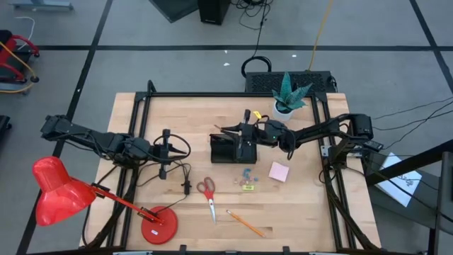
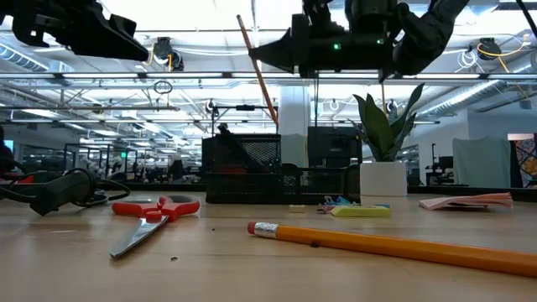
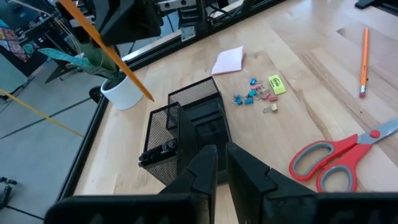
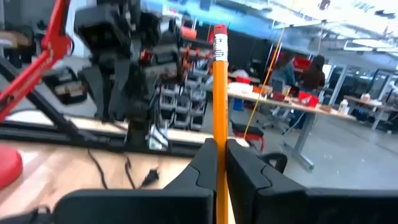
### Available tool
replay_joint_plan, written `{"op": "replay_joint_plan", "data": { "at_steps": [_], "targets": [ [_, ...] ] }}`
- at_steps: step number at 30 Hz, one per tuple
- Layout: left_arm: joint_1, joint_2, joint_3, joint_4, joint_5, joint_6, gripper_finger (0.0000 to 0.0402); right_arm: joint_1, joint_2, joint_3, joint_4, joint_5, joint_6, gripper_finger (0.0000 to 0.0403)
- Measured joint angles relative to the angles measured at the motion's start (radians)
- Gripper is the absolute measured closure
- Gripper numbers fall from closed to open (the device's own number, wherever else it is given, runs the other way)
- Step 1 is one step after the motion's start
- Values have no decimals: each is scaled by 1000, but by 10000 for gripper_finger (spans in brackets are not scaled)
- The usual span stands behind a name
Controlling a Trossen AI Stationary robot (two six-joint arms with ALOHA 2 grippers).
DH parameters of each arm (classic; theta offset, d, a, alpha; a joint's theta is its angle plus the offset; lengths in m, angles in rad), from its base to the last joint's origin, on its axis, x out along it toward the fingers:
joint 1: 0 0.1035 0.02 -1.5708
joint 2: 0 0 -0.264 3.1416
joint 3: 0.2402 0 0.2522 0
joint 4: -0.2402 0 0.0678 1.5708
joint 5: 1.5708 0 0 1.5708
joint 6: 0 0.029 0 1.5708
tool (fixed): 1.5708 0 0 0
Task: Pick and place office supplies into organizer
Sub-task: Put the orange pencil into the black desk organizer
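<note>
The right arm reaches in from the table's right edge to the middle, its right gripper [image 4: 219, 163] squeezed tight. The left gripper [image 1: 164, 150], nearly closed, waits near the left edge.

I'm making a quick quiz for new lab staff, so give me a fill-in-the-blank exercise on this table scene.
1. The right pincer is shut on an orange ____.
2. The red-handled scissors lie on the ____, outside the black organizer.
3. The pink sticky-note pad lies nearer the ____ arm's side of the table.
4. The left pincer holds ____.

Missing words: pencil; table; right; nothing
</note>
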Motion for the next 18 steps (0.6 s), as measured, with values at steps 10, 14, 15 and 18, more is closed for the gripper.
{"op": "replay_joint_plan", "data": {
  "at_steps": [10,14,15,18],
  "targets": [
    [0,0,0,3,0,0,357,0,36,2,8,-24,43,394],
    [0,0,0,5,-1,0,357,-2,102,24,2,-24,55,394],
    [0,0,0,5,-1,0,357,-2,119,31,2,-24,55,394],
    [0,0,0,6,0,0,357,-2,157,49,3,-23,55,394]
  ]
}}
